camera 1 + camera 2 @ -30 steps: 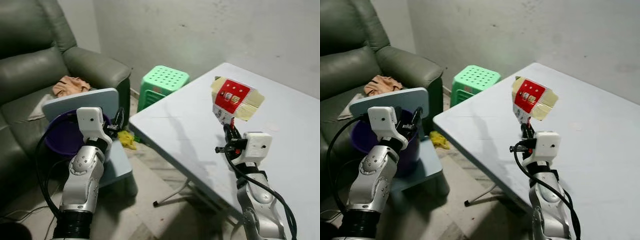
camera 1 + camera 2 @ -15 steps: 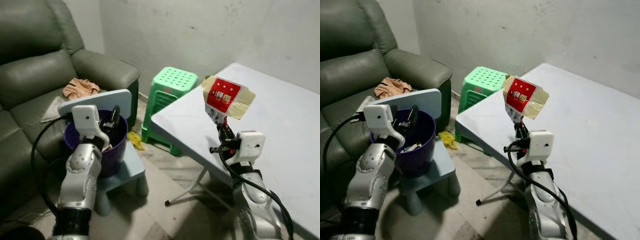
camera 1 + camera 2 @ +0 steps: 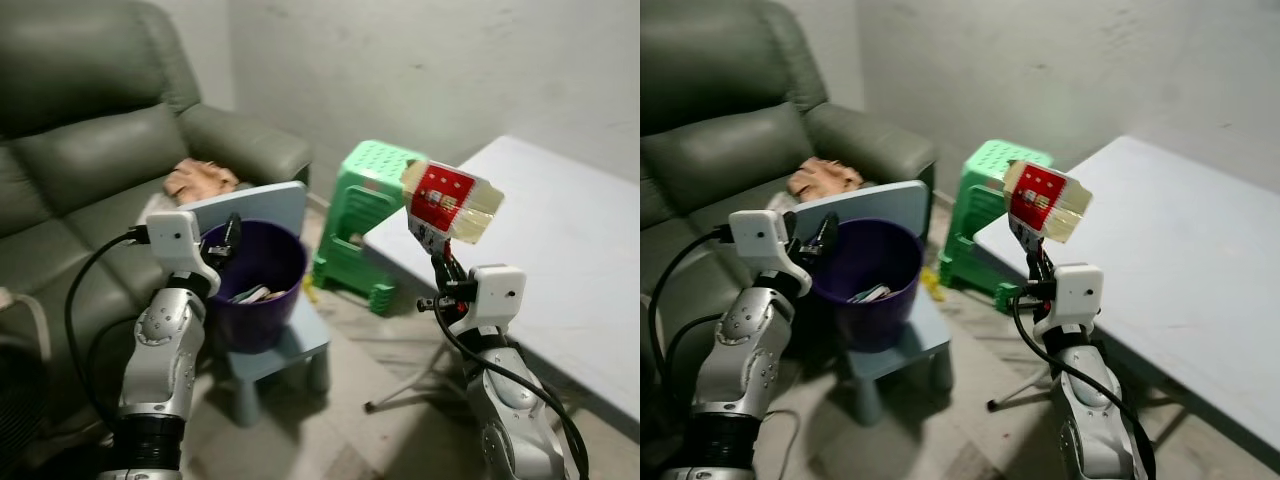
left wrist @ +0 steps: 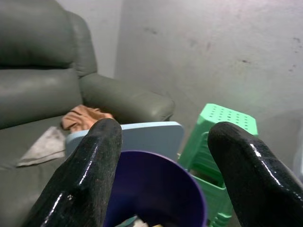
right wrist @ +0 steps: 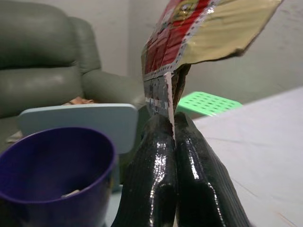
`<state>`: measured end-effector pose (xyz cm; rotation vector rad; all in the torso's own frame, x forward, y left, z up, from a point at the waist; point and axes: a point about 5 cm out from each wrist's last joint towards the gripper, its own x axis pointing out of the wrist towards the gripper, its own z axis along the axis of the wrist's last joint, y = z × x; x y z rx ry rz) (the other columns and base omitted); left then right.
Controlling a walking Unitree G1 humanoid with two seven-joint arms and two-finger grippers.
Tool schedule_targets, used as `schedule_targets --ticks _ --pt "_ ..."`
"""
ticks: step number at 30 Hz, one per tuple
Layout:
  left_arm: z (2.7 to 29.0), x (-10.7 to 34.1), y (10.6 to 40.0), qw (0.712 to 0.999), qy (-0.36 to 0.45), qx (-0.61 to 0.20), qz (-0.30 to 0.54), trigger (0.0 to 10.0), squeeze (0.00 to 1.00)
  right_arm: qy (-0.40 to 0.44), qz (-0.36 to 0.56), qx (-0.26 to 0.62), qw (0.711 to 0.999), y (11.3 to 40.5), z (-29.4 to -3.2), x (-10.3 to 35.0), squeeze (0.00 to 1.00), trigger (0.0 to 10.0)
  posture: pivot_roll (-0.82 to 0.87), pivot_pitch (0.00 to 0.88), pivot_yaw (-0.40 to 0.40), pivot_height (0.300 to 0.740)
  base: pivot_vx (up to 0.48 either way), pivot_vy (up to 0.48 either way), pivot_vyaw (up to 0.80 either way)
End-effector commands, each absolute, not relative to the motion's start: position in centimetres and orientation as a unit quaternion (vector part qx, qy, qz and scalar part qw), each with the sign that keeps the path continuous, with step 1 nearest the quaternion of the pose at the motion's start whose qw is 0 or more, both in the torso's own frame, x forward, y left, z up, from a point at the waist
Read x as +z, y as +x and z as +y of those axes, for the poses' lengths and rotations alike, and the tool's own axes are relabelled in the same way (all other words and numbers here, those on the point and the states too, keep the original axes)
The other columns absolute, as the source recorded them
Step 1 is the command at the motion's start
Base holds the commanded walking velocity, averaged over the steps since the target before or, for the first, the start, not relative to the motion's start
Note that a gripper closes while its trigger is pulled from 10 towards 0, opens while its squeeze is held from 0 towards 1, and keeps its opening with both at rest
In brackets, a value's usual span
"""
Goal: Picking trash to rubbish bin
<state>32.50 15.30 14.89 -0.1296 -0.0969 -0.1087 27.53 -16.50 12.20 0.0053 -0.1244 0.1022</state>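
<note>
Carrying red packet (image 3: 447,203) pinched in right gripper (image 3: 441,262); left gripper (image 3: 226,240) fingers wide, empty. Purple bin (image 3: 253,283) now nearer than second ago; drop imminent.

You get dim, even indoor light, soft shadows under worktop (image 3: 560,250). Head views slightly blurred, sofa (image 3: 90,150) dark. Wrist views: near fingers (image 4: 85,175) out of focus, glossy highlights.
</note>
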Motion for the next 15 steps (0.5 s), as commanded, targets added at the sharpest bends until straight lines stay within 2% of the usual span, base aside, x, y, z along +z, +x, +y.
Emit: schedule_targets --ticks 1,15 --pt "15.56 14.9 32.56 0.996 -0.055 -0.048 -0.043 10.0 0.0 -0.001 -0.072 0.051 0.996 27.71 -16.51 12.87 0.0 10.0 0.01 0.0 -0.068 0.74 0.0 0.0 0.79" --pt "15.62 14.63 32.55 0.997 -0.049 -0.04 -0.034 10.0 0.0 -0.004 -0.067 0.052 0.996 27.78 -16.59 12.95 0.0 10.0 0.02 0.0 -0.074 0.74 0.0 0.0 0.79"
